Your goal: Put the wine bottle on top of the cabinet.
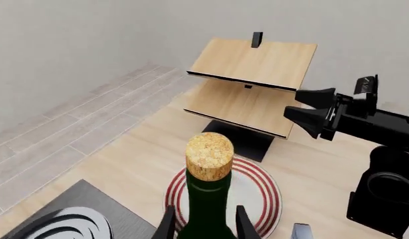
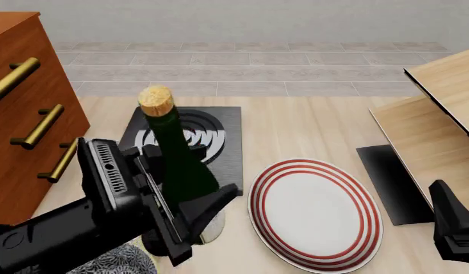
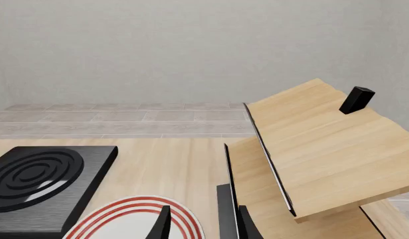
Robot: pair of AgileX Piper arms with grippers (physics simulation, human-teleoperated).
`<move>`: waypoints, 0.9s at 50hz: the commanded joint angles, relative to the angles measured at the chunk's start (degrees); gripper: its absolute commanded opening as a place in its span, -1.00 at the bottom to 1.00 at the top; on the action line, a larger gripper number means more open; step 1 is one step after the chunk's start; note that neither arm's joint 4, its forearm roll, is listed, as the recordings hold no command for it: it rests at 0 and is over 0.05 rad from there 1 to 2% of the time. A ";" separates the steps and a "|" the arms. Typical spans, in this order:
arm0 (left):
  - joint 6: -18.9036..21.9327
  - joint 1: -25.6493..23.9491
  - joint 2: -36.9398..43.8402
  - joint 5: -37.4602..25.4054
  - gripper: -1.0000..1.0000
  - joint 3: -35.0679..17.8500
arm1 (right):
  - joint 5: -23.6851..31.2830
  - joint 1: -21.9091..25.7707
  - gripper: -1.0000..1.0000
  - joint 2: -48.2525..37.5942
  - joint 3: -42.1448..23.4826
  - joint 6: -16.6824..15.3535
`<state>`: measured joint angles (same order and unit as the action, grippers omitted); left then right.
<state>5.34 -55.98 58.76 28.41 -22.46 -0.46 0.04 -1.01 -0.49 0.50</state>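
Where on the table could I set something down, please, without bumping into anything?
Bare wood lies between the black ringed mat and the pale wooden shelf, beyond the red-striped plate. The plate's centre is free too. It is crowded near the cabinet, where the left gripper grips the wine bottle.

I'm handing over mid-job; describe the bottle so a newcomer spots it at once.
Find the red-brown cabinet with brass handles at the front view's left edge. Just right of it, ahead of the dark ringed mat, the left claw grips the bottle. It is the only tall thing there: dark green glass, cork top, next to the flat red-striped plate.
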 commanded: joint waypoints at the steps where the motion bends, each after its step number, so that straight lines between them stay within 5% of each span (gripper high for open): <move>1: 1.89 3.01 -5.73 -7.08 -1.00 -3.30 | 0.00 -0.01 1.00 -0.01 0.00 -0.01; 45: 4.56 17.70 -17.52 -24.97 -1.00 -15.03 | 0.00 0.00 1.00 0.01 0.00 -0.01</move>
<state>8.30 -41.27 43.15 6.50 -34.46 -0.46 0.04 -1.01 -0.49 0.49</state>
